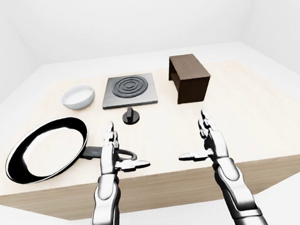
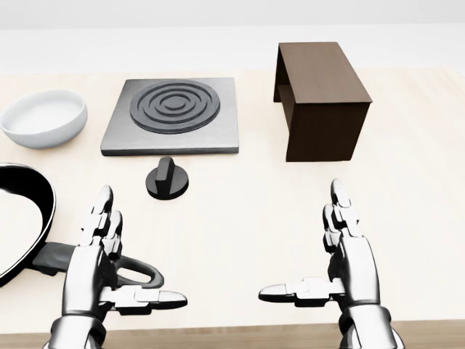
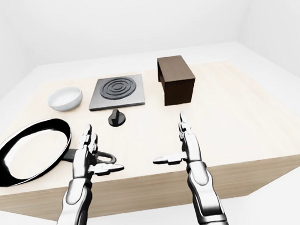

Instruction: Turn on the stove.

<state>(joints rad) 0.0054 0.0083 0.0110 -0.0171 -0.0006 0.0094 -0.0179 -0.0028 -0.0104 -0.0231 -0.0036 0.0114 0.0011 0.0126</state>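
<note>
A grey square stove (image 2: 174, 116) with a dark ringed burner lies on the wooden table, upper middle of the head view. Just below it sits its round black knob (image 2: 167, 179) with a raised bar. My left hand (image 2: 120, 273) hovers open below and left of the knob, above the frying pan's handle (image 2: 134, 273), with its thumb pointing right. My right hand (image 2: 327, 265) is open at the lower right, thumb pointing left, well apart from the knob. Neither hand holds anything.
A white bowl (image 2: 45, 118) stands left of the stove. A dark brown open box (image 2: 320, 98) stands to its right. A black frying pan (image 1: 46, 149) lies at the lower left. The table's near edge (image 1: 162, 181) runs under my wrists.
</note>
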